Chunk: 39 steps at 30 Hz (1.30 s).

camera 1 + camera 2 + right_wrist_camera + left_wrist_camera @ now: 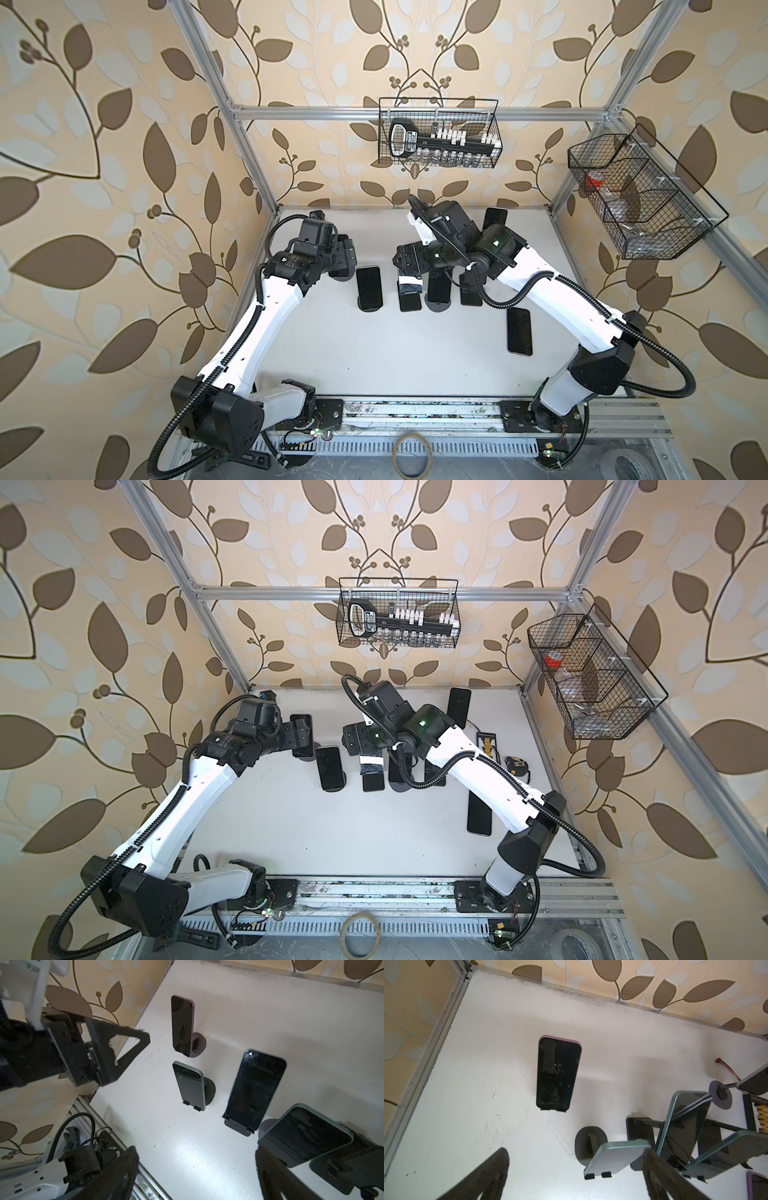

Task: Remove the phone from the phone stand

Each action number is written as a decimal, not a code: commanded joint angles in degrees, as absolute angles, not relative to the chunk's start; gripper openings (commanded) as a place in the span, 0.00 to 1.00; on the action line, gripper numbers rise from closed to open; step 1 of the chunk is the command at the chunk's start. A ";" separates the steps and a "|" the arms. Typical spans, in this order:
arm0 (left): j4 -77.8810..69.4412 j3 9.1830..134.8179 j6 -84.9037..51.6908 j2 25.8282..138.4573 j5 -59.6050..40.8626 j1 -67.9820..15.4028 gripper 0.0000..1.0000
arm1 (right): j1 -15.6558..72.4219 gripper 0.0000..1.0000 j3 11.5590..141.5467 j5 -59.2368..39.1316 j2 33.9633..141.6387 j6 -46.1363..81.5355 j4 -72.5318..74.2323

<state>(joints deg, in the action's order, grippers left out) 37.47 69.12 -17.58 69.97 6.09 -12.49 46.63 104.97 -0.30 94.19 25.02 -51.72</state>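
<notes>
White tabletop [374, 365], closed in by leaf-patterned wallpaper [124, 174], carries a cluster of dark-screened phones propped on stands. Over its far left part the left gripper [575, 1153] has its fingers [488, 1174] spread wide and grips nothing. The purple phone [558, 1072] stands ahead of the fingertips, roughly in line with the gap between them and apart from both. It leans back on its stand [200, 1045], with its lower edge caught in two small lips. A green phone [616, 1157], seen from the front on a round-based holder, sits close to one of the left gripper's fingers.

The right gripper [195, 1155] also has its fingers [124, 1167] apart, with bare table showing between them and nothing held. A second green phone [305, 1136] on a holder lies right at the outer side of one fingertip; whether they touch cannot be told. A black phone [257, 1091] stands ahead of that gap. Well away from both sets of fingers, a flat phone [519, 331] lies on the table.
</notes>
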 commanded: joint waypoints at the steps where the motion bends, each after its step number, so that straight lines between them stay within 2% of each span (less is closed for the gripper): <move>1: 29.89 67.12 -14.30 70.88 1.71 -10.13 0.99 | 46.67 0.89 104.88 -2.20 92.81 22.63 -49.54; 8: 25.92 68.01 -12.91 77.27 -2.68 -6.61 0.99 | 46.67 0.88 103.91 -1.90 92.28 22.06 -48.22; 12: 26.73 70.52 -12.31 80.36 -6.02 -6.06 0.99 | 46.62 0.88 107.92 -3.46 94.25 23.77 -50.78; 24: 25.43 72.25 -5.12 88.22 0.29 -5.63 0.99 | 46.67 0.88 104.98 -8.25 95.50 22.77 -48.34; 39: 24.58 77.08 -4.58 97.08 2.94 -5.53 0.99 | 46.66 0.88 104.20 -9.71 95.20 23.60 -49.31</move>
